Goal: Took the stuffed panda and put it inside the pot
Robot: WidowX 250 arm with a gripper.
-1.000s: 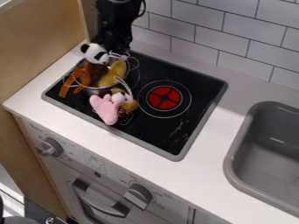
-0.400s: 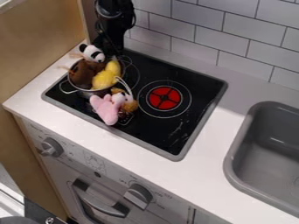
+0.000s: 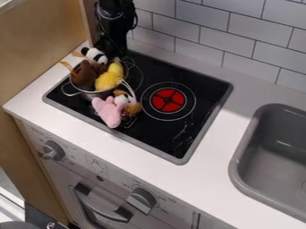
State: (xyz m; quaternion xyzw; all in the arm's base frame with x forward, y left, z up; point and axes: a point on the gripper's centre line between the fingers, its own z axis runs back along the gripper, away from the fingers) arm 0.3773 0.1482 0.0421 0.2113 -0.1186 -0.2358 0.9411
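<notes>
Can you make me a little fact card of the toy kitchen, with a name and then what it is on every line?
Panda: head up at the pot's back rim
Pot: on the black stovetop, left of the red burner centre
Also in pot: brown toy, yellow toy
Pink toy: outside, in front of the pot
Robot gripper: just behind the panda

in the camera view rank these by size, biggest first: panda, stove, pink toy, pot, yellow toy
1. Stove
2. Pot
3. Pink toy and yellow toy, too alike to rank
4. Panda, going by the part that shows
</notes>
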